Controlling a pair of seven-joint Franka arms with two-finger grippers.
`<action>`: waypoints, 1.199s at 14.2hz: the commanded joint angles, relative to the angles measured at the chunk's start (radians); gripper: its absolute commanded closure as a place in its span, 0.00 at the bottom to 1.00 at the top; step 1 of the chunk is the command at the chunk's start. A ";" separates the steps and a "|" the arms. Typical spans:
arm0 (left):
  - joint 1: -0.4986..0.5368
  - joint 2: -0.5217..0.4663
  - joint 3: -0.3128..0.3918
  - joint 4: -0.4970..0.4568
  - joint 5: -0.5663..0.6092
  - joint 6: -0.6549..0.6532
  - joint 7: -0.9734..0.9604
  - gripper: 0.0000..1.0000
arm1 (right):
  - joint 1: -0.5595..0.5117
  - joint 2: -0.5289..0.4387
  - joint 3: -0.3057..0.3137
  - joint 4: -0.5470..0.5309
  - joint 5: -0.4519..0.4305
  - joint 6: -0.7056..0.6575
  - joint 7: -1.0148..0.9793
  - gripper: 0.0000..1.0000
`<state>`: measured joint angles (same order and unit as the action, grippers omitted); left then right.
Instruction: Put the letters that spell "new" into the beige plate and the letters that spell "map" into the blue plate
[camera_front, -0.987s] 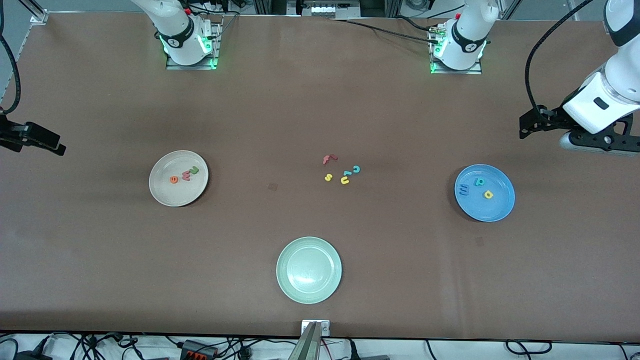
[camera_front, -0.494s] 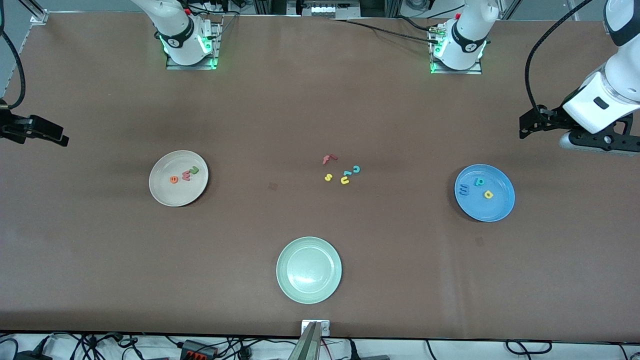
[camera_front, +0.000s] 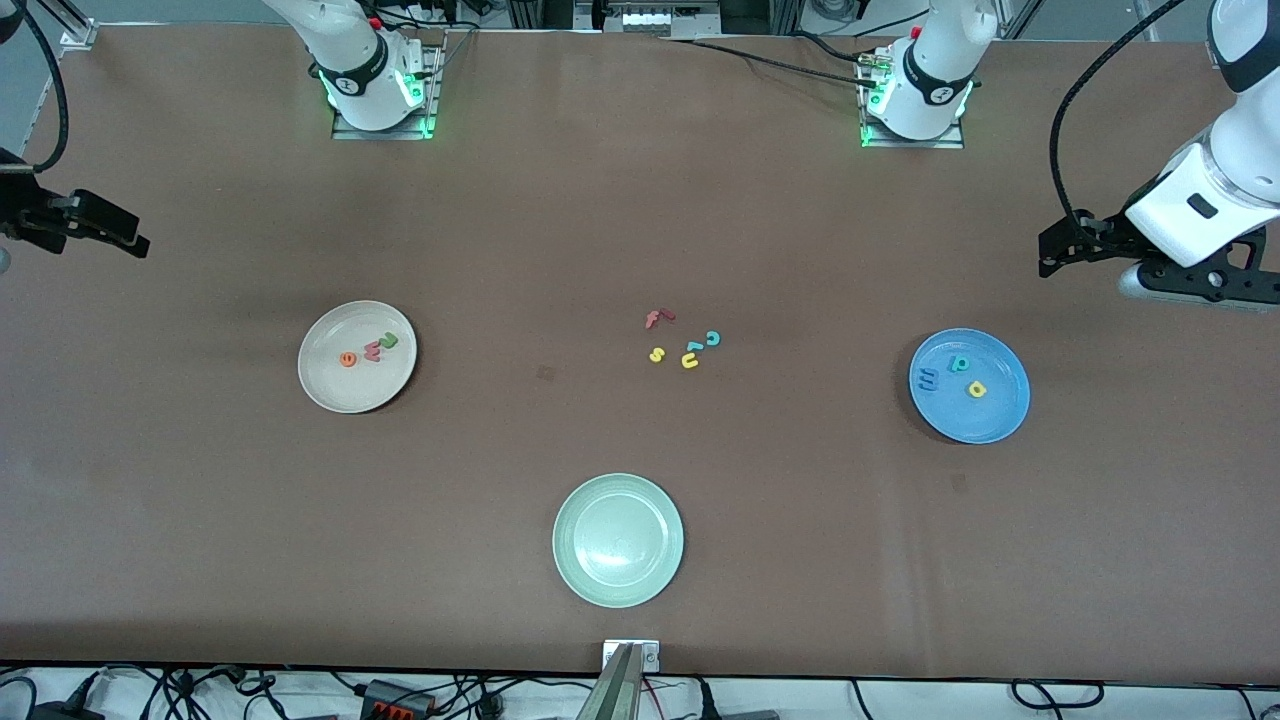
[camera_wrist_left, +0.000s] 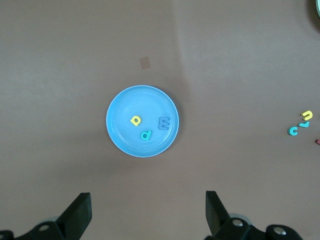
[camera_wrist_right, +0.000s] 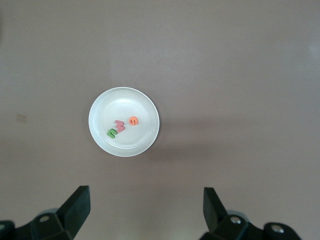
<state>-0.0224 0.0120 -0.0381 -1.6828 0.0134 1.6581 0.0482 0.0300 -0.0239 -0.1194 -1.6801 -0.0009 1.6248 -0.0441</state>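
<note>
Brown table (camera_front: 640, 200), beige plate (camera_front: 330, 392) reading "new", blue plate (camera_front: 985, 420) "map", both grippers' fingers spread, empty.

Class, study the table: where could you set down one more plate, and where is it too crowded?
Bare table lies between the beige plate and the loose letters, and between those letters and the blue plate. Either end beside the pale green plate is free too. The loose-letter cluster mid-table is crowded.
</note>
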 joint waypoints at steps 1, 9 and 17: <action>-0.011 -0.010 0.012 0.006 0.002 -0.017 0.022 0.00 | -0.013 -0.027 0.023 -0.026 -0.014 0.010 0.001 0.00; -0.011 -0.010 0.012 0.008 0.002 -0.018 0.022 0.00 | -0.015 -0.025 0.020 -0.026 -0.013 0.035 0.006 0.00; -0.011 -0.010 0.012 0.008 0.002 -0.020 0.022 0.00 | -0.016 -0.025 0.020 -0.032 -0.013 0.021 0.003 0.00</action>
<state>-0.0225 0.0120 -0.0381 -1.6828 0.0134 1.6567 0.0486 0.0289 -0.0289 -0.1149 -1.6885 -0.0022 1.6435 -0.0435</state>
